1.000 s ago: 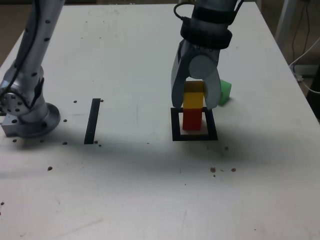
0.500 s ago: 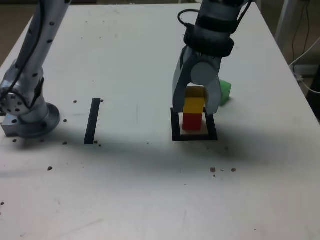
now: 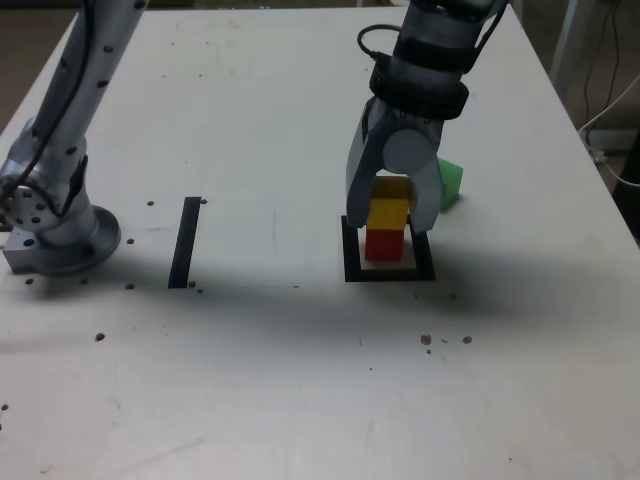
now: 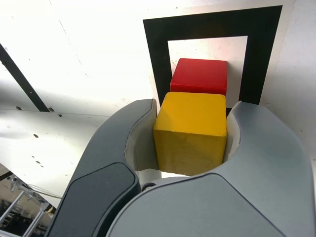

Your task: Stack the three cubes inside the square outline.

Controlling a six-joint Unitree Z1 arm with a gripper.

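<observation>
White tabletop (image 3: 250, 380), gripper (image 3: 393, 220) clamped on yellow cube (image 3: 388, 210), red cube (image 3: 384, 245) just beyond its fingertips (image 4: 252, 111).

2 views: exterior high, oblique; wrist close; both cover outline (image 3: 354, 272)

In the exterior view, the gripper (image 3: 393, 215) partly hides the green cube (image 3: 450, 182) and covers part of the square outline's (image 3: 390, 275) far side; the arm (image 3: 430, 60) runs past the top edge; in the wrist view, the yellow cube (image 4: 191, 131) hides part of the red cube (image 4: 200, 76).
</observation>
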